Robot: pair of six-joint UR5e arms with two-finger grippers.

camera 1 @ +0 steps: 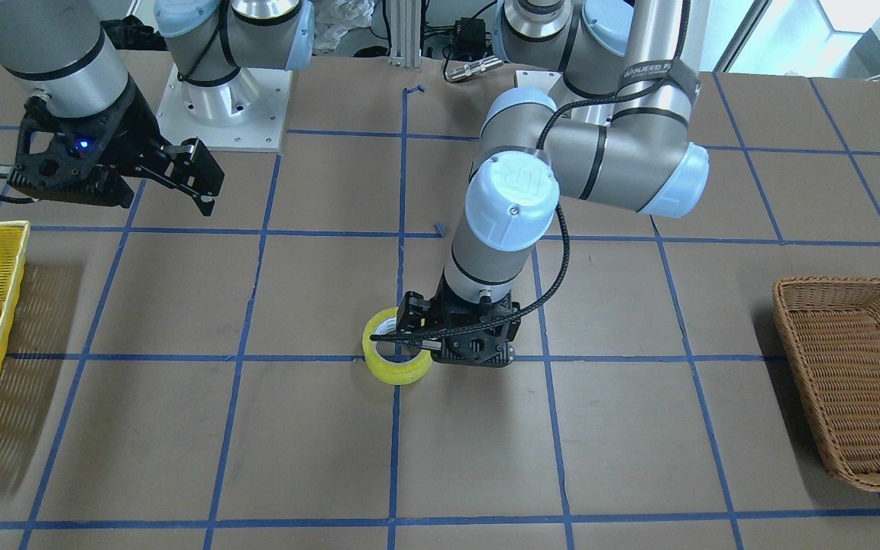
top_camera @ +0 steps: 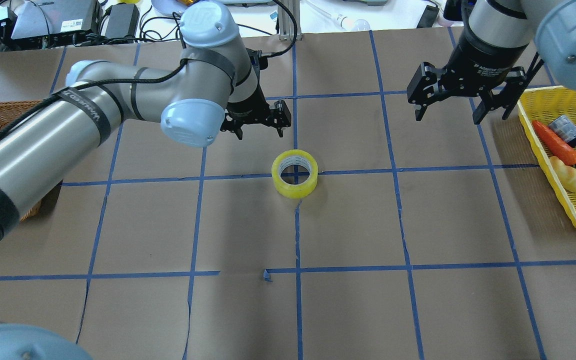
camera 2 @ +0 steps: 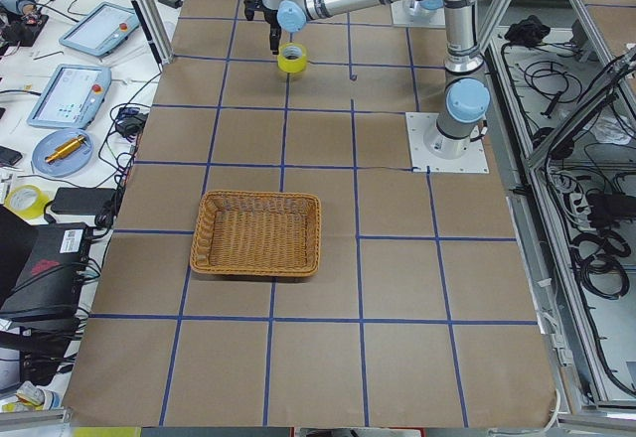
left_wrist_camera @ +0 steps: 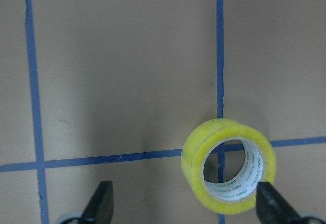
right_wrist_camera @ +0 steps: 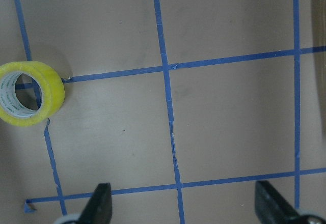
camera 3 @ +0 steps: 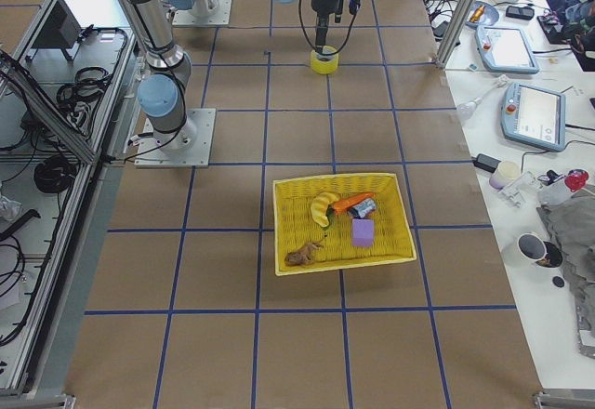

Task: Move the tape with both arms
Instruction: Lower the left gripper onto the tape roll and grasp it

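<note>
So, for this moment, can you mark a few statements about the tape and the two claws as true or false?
1. The tape lies flat on the table, hole up. True.
2. The left claw is shut on the tape. False: it is open and the tape is not gripped.
3. The right claw is open and well away from the tape. True.
4. The tape sits in the yellow basket. False: the tape is on the table over a crossing of blue lines, and that basket holds other things, such as a toy carrot.
</note>
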